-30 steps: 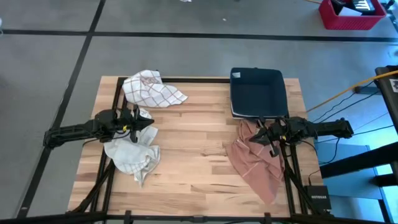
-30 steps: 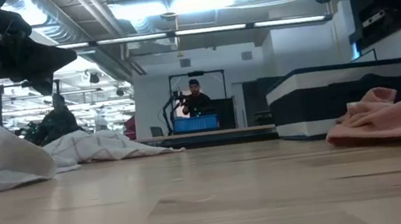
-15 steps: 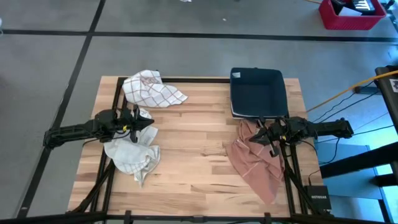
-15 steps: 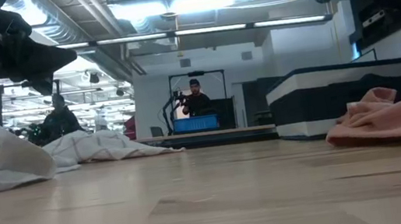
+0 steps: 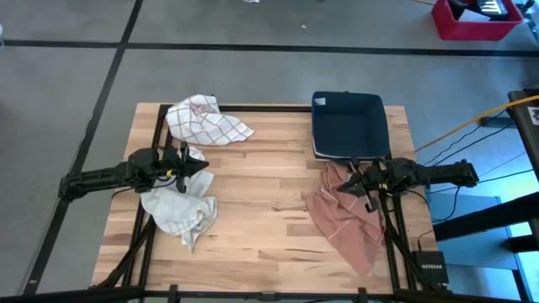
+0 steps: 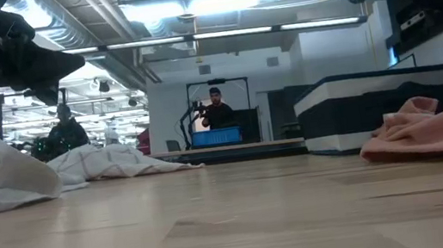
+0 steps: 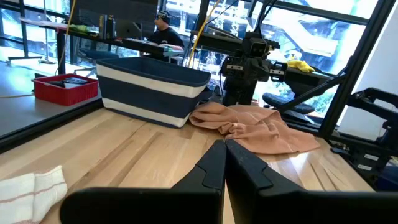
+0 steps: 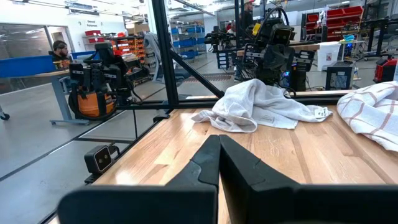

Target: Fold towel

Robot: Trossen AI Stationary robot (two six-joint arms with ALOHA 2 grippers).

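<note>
Three crumpled towels lie on the wooden table. A cream towel [image 5: 178,209] is at the left, a white red-checked towel [image 5: 206,119] at the far left, and a salmon-pink towel [image 5: 345,217] at the right. My left gripper [image 5: 205,167] is shut and level, held above the cream towel's far edge and pointing toward the table's right. My right gripper [image 5: 340,187] is shut and level, held above the pink towel's far part and pointing toward the table's left. In the wrist views, each pair of fingers [image 7: 224,152] [image 8: 219,146] is closed with nothing between them.
A dark blue bin with a white stripe [image 5: 349,124] stands at the far right of the table, just beyond the pink towel. Bare wood [image 5: 261,202] lies between the two grippers. A person [image 6: 217,107] is in the room behind the table.
</note>
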